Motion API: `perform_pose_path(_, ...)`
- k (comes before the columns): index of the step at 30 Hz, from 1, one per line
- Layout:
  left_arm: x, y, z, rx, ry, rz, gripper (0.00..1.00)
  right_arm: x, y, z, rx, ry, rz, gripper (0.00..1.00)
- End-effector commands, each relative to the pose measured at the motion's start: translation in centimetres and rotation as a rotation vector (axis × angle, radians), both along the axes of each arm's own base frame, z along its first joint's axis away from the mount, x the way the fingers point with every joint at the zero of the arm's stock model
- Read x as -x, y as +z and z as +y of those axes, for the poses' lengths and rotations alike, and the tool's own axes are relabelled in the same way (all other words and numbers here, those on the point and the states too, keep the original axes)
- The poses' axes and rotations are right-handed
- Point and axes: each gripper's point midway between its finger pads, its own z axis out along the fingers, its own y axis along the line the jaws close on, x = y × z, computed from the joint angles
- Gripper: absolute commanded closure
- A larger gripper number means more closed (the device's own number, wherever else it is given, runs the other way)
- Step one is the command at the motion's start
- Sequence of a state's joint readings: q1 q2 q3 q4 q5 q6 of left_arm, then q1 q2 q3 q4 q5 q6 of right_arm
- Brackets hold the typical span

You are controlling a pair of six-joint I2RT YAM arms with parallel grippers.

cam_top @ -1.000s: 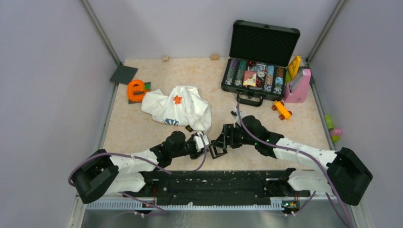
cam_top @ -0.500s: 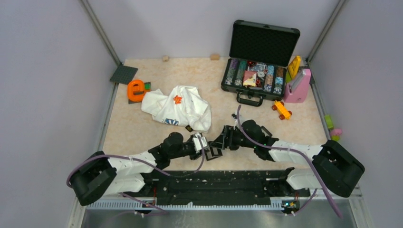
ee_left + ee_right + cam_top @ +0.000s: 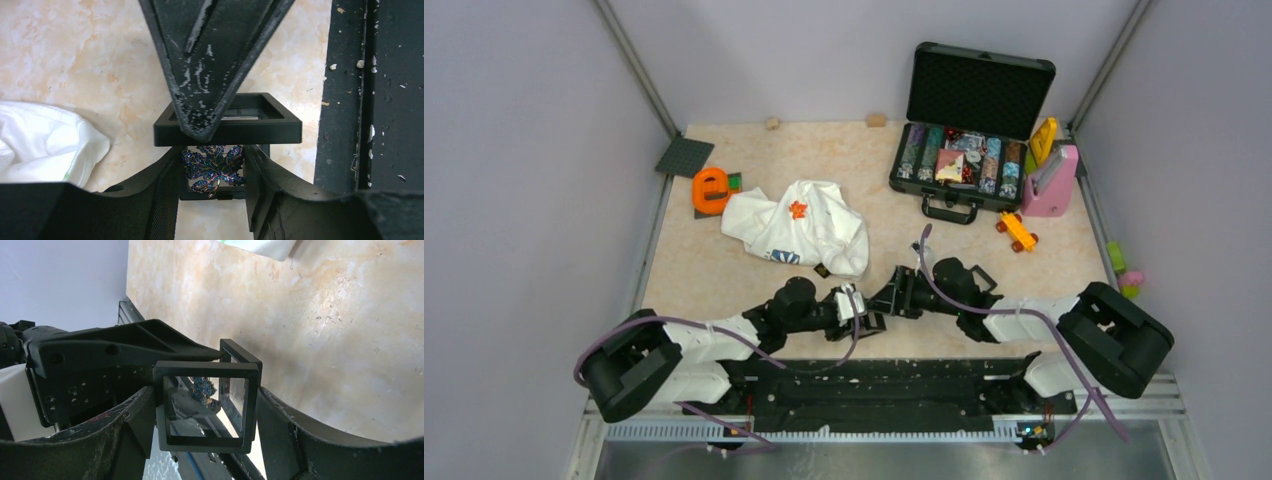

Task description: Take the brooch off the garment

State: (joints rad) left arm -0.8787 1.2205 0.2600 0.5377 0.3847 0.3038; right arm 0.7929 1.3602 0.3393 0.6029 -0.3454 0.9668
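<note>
At the near edge, left gripper (image 3: 213,159) pinches the brooch (image 3: 214,170), right gripper (image 3: 205,395) clamps the box (image 3: 207,368); brooch looks light, delicate: hold its edges.

We find the left arm (image 3: 709,340) and right arm (image 3: 1024,318) built alike: white shells over the links, black housings at the joints. Each base (image 3: 629,375) is a bulky black block. A purple cable (image 3: 614,335) loops along each arm. The left tool (image 3: 212,192) is black, with small round holes in its side and a white block behind. One finger (image 3: 210,60) of the right tool (image 3: 207,440) shows white scuffs and scratches.
</note>
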Motion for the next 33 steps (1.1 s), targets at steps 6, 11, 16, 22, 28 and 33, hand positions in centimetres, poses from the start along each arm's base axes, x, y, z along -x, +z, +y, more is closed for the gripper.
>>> perform_pose_path(6,0.1,1.0,-1.8,0.024,-0.073,-0.002,0.59,-1.0,1.7,0.5,-0.08,-0.007,-0.051,0.59)
perform_pose_path(11,-0.4,0.6,-2.0,0.012,-0.062,0.006,0.57,-1.0,1.5,0.4,-0.075,-0.013,-0.047,0.59)
perform_pose_path(16,-0.7,-0.1,-2.3,-0.012,-0.059,0.015,0.56,-1.0,0.8,0.2,-0.072,-0.022,-0.037,0.6)
perform_pose_path(22,-0.9,-1.0,-2.5,-0.047,-0.06,0.04,0.51,-1.1,0.1,0.1,-0.076,-0.027,-0.026,0.6)
perform_pose_path(28,-0.8,-1.1,-2.5,-0.05,-0.066,0.046,0.39,-1.2,-0.4,-0.2,-0.07,-0.036,-0.017,0.6)
perform_pose_path(33,-0.5,-0.8,-2.6,-0.035,-0.079,0.045,0.16,-1.4,-0.8,-0.5,-0.048,-0.047,-0.012,0.6)
